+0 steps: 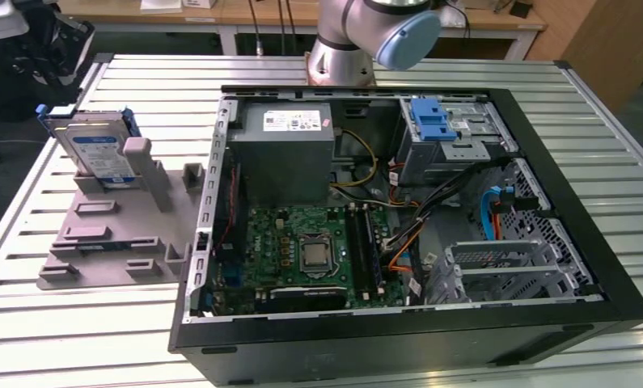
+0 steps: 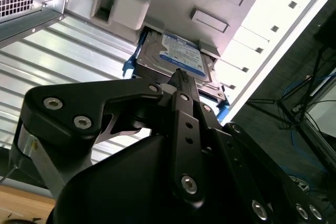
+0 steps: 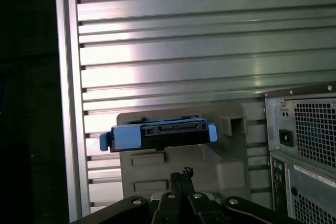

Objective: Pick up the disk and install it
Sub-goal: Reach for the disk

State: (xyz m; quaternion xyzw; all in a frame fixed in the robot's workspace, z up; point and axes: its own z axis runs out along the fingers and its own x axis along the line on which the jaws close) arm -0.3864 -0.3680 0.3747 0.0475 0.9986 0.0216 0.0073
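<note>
1. Claw (image 2: pixel 180 74) fingers are clenched tip to tip in both wrist views, with nothing grasped between them.
2. The disk (image 3: pixel 157 134) sits straight ahead of the claw's tips, clearly apart from them and untouched. In the first wrist view, the edge of its blue carrier bracket faces the claw.
3. In the second wrist view, the disk's white-and-blue label (image 2: pixel 181 56) shows just beyond the closed tips.
4. The disk stands tilted in a grey holder (image 1: pixel 116 234), leaning on one of its upright posts. The holder also lies ahead of the claw.
5. An open computer case (image 1: pixel 408 202) stands off to one side of the claw, just beside the holder. Its vented rear panel (image 3: pixel 310 145) is turned towards the claw.
6. A slatted metal table (image 1: pixel 299 356) carries both holder and case, and the arm (image 1: pixel 348 48) rises behind the case.
</note>
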